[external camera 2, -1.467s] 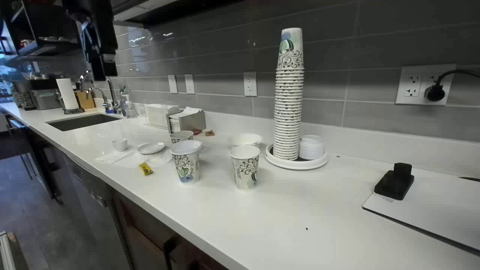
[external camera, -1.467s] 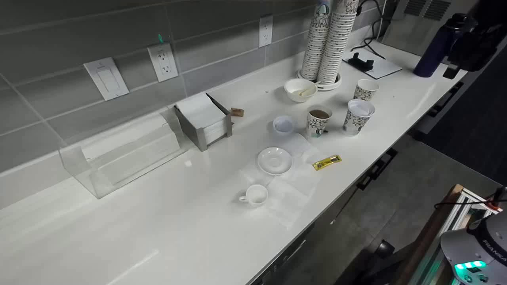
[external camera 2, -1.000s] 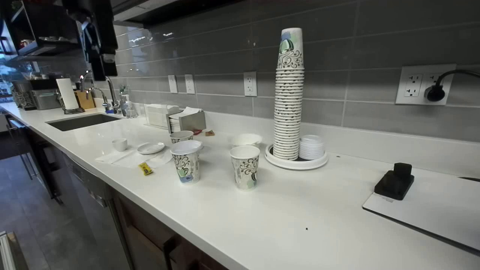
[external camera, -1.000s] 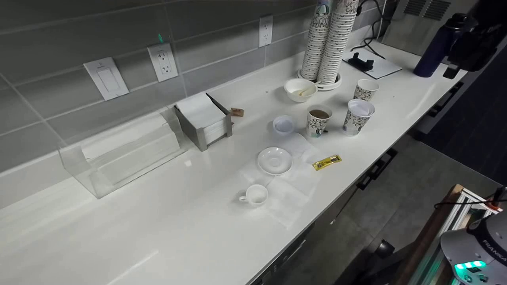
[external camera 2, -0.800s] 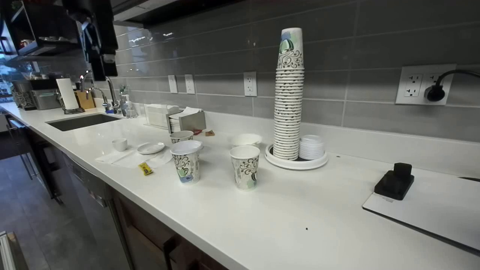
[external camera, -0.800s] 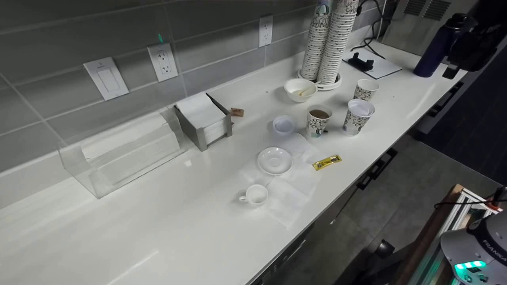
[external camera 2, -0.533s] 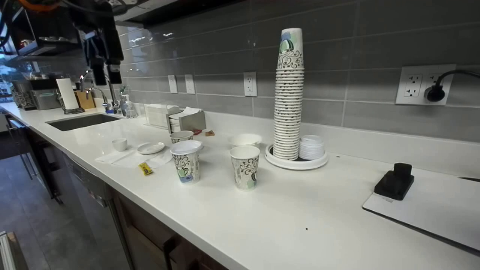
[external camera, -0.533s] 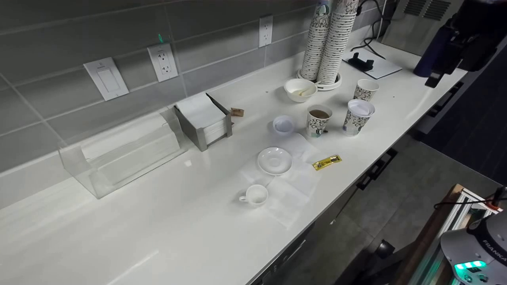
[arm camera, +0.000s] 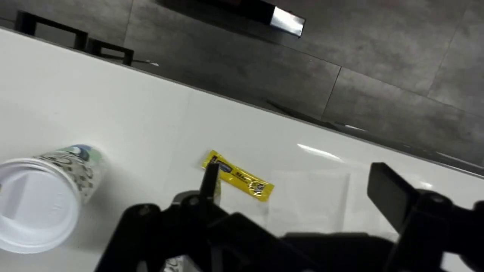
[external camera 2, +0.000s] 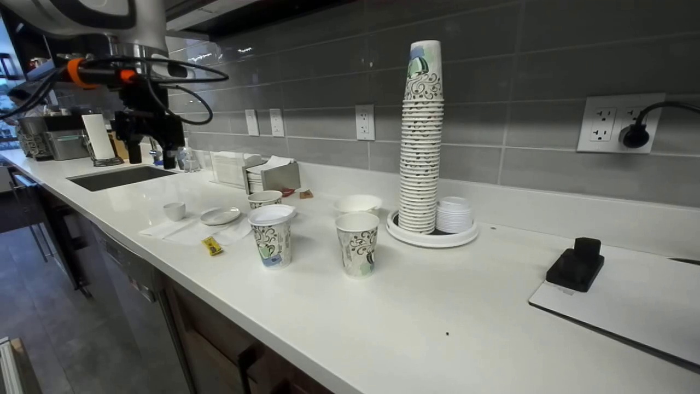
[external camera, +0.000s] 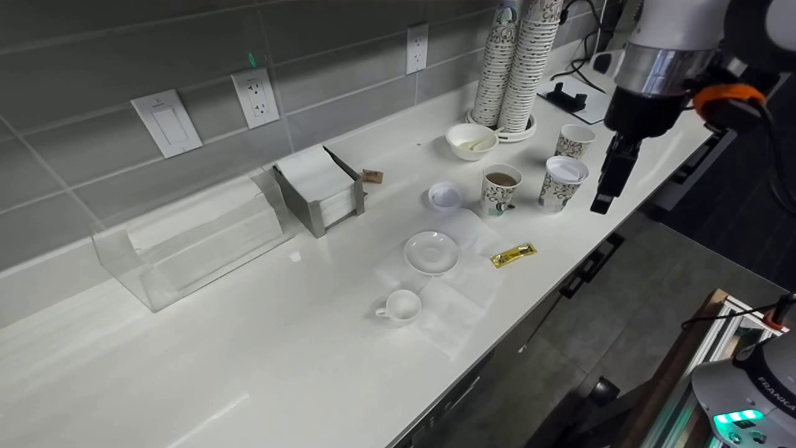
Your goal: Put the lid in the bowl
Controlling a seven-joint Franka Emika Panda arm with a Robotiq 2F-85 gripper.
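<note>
The lid (external camera: pixel 445 196), small, round and pale, lies on the counter beside a cup of brown liquid in an exterior view. In another exterior view it is mostly hidden behind the cups. The bowl (external camera: pixel 471 142), white and shallow with a utensil in it, stands farther back near the cup stacks; it also shows in an exterior view (external camera 2: pixel 358 204). My gripper (external camera: pixel 602 202) hangs above the counter's front edge, apart from both. Its fingers are wide apart and empty in the wrist view (arm camera: pixel 297 179). Lid and bowl are out of the wrist view.
A lidded paper cup (external camera: pixel 563 185), an empty-looking cup (external camera: pixel 574 142) and the brown-liquid cup (external camera: pixel 500 190) stand near the lid. A saucer (external camera: pixel 431 252), small teacup (external camera: pixel 403 307), yellow packet (external camera: pixel 513 255) and napkin holder (external camera: pixel 320 193) are also here. Tall cup stacks (external camera: pixel 516 74) stand behind.
The arm was high at the far end beside the dark bottle. It has swung along the counter and lowered, with the gripper now pointing down near the lidded cup. The objects have not moved.
</note>
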